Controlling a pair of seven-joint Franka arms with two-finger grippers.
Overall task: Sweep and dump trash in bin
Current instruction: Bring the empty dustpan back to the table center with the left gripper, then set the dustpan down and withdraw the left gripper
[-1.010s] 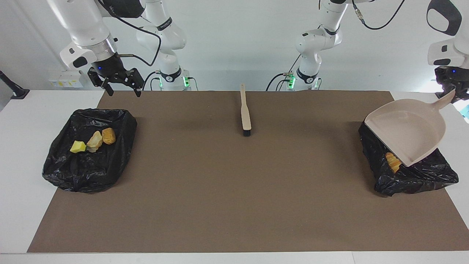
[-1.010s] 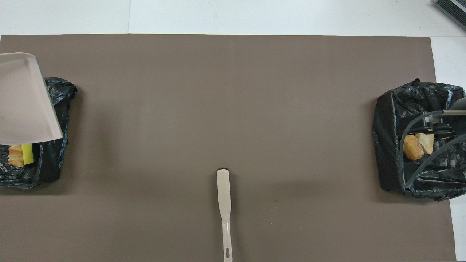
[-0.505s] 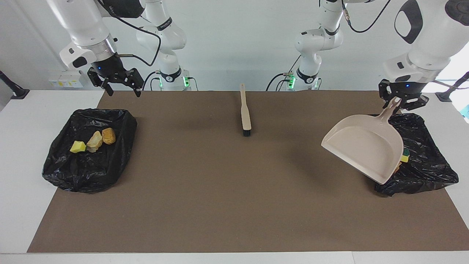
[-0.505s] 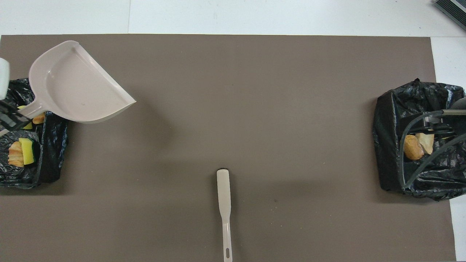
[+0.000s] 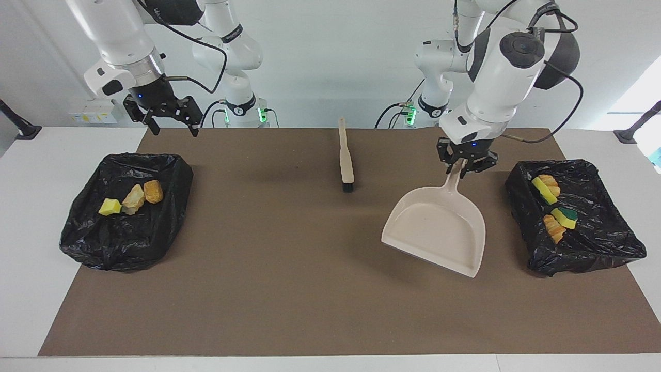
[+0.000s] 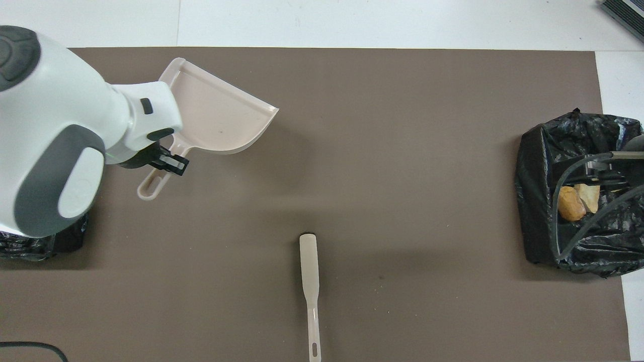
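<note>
Held tool: a beige plastic dustpan (image 5: 439, 227) is pinched by its handle in the left gripper (image 5: 465, 166), the pan hanging tilted above the brown mat (image 5: 289, 268), its open lip lowest and pointing away from the robots.
Pan contents: no piece is seen in the pan; it is judged emptied.
Trash, left arm's end: four pieces, yellow sponge bits (one green-backed) and orange-brown crusty chunks (image 5: 552, 206), are seen lying in the black-lined bin (image 5: 599, 243).
Trash, right arm's end: a yellow bit and two tan crusty chunks (image 5: 133, 199) are seen lying in the second black-lined bin (image 5: 108, 243).
Mat: no loose piece is seen on it.
Brush: a beige long-handled brush with black bristles (image 5: 345, 157) is lying mid-desk, its long axis running toward and away from the robots, bristles farther from them.
Right gripper: the right gripper (image 5: 170, 120) is spread wide and empty, held above the mat's edge close to the second bin; this arm waits.
Deciding relation: the dustpan is held between the brush and the first bin, well apart from both; setting it down on bare mat below is judged the likely close.
</note>
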